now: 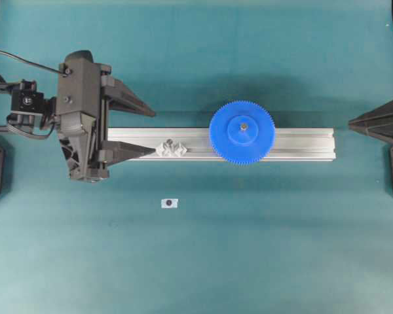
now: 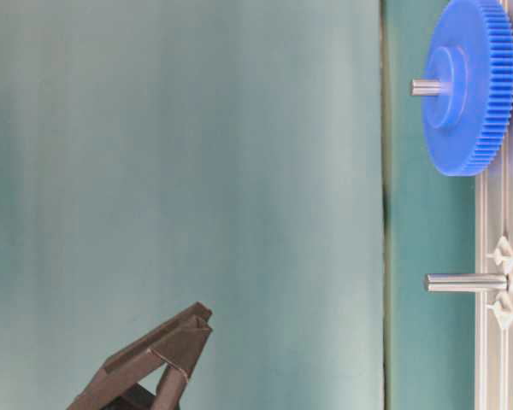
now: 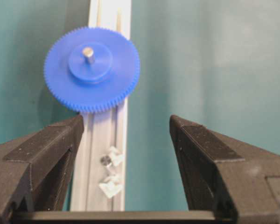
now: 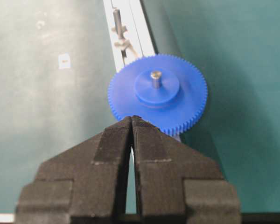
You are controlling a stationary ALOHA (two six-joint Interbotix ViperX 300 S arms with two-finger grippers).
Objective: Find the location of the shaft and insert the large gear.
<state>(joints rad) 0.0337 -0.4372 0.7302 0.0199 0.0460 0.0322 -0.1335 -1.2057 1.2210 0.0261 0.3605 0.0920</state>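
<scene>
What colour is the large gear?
Bright blue; the large gear shows best in the overhead view.

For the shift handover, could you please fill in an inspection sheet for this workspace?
Surface: teal mat, an aluminium rail lying across it.
Job's things: large gear seated on a pin on the rail; second shaft bare between clear mounts.
Clutter: small white tag with a dark dot, off the rail.
End effectors: left end effector open, empty, at the rail's end; right end effector shut, empty, apart from the gear.
Cables: black cable behind the left arm.
Surroundings: nothing seen.
</scene>
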